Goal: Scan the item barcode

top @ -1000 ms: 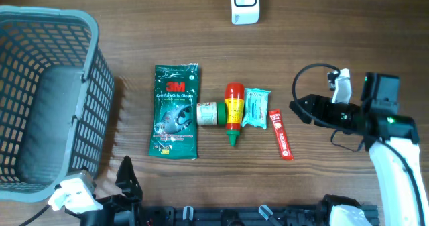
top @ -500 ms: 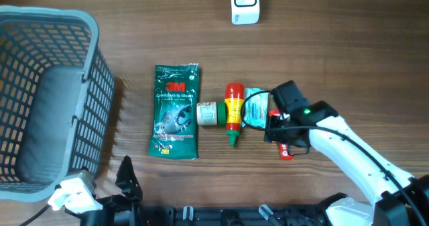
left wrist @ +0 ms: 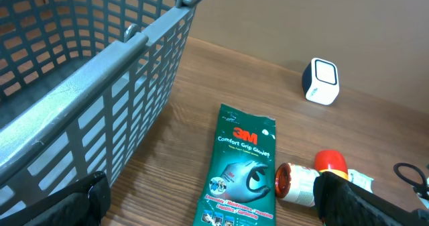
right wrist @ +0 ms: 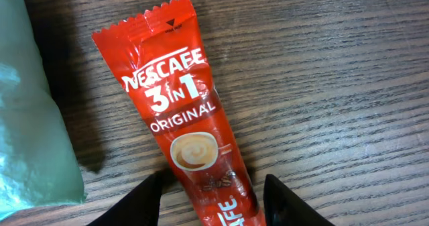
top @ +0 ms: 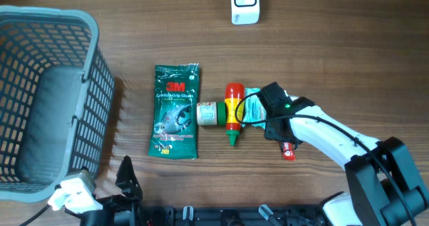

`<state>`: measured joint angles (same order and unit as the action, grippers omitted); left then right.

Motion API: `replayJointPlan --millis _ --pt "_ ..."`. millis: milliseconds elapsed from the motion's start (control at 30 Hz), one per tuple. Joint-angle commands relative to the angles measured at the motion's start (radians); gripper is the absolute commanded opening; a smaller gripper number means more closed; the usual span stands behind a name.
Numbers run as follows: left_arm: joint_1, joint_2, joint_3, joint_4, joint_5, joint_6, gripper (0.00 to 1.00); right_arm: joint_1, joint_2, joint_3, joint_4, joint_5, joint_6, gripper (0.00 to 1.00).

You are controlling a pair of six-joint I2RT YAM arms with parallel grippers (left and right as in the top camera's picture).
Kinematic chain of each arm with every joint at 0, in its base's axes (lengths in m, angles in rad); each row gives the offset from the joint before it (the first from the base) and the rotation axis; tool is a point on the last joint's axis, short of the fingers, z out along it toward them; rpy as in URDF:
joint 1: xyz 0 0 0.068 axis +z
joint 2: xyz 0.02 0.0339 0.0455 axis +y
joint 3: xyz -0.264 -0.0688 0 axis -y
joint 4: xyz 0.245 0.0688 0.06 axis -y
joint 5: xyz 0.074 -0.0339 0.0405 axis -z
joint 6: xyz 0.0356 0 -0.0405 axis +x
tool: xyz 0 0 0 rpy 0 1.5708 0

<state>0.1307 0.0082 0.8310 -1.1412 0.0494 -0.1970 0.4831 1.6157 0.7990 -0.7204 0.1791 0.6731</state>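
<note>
Lying flat on dark wood-grain counter (right wrist: 335,85), red Nescafe sachet (right wrist: 181,119), right claw (right wrist: 214,189) parted astride its middle, teal packet (right wrist: 27,119) just beside sachet, white scanner (top: 244,3) well apart, left claw (left wrist: 221,198) wide open.

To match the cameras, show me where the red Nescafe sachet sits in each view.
Overhead: Nescafe sachet right of centre, mostly under the right arm.
Left wrist: not in it.
Right wrist: centre, running top to bottom.
Shared landmark: pale green packet on its left.
</note>
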Motion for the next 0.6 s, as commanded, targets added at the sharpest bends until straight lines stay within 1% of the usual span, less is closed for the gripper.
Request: replayJointPlan --millis 0,33,133,200,233,300,367,500,567 --pt "-0.004 -0.003 0.001 0.003 -0.003 -0.006 1.0 0.004 0.031 -0.011 -0.007 0.032 0.008 0.45" --pt "-0.004 -0.003 0.001 0.003 -0.003 -0.006 1.0 0.004 0.031 -0.011 -0.007 0.034 0.007 0.43" --pt "-0.004 -0.003 0.001 0.003 -0.003 -0.006 1.0 0.004 0.037 -0.011 -0.013 0.041 0.004 0.31" --pt "-0.004 -0.003 0.001 0.003 -0.003 -0.006 1.0 0.004 0.046 -0.011 -0.013 0.039 0.005 0.18" --pt "-0.004 -0.003 0.001 0.003 -0.003 -0.006 1.0 0.003 0.05 -0.011 -0.009 0.026 0.008 0.06" --pt "-0.004 -0.003 0.001 0.003 -0.003 -0.006 1.0 0.0 0.05 -0.007 0.014 -0.057 -0.001 0.05" --pt "-0.004 -0.003 0.001 0.003 -0.003 -0.006 1.0 -0.021 0.048 0.031 0.022 -0.207 -0.096 0.05" --pt "-0.004 -0.003 0.001 0.003 -0.003 -0.006 1.0 -0.096 0.004 0.173 -0.063 -0.746 -0.294 0.05" --pt "-0.004 -0.003 0.001 0.003 -0.003 -0.006 1.0 -0.126 -0.011 0.211 -0.088 -0.999 -0.374 0.05"
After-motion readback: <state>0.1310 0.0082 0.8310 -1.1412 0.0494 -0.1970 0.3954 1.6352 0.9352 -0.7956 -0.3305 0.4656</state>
